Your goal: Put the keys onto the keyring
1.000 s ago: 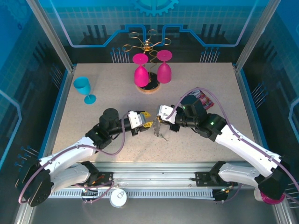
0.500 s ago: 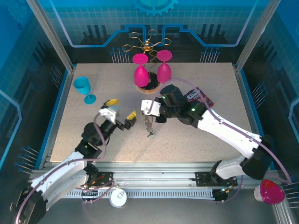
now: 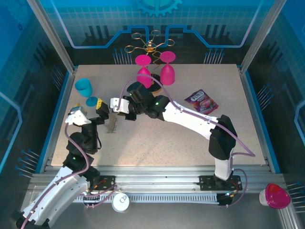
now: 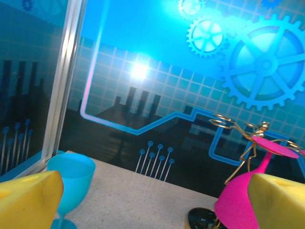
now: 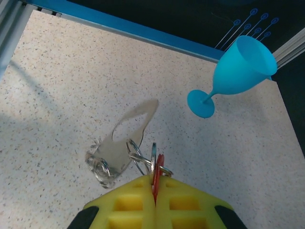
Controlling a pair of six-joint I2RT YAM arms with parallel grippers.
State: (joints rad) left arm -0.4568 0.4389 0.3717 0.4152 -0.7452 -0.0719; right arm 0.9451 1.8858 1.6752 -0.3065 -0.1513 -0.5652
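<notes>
Pinching keys [image 5: 157,175], blue goblet [image 5: 242,64] nearby

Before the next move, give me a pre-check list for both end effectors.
1. Right end effector grip on the red key: ok, shut on it.
2. Metal rings hanging from that grip: ok.
3. Left end effector open: ok, nothing between its fingers.
4. Clearance from the blue goblet: ok, its base sits well below the left end effector.
5. What else hangs on the rings: a flat metal tag.
</notes>
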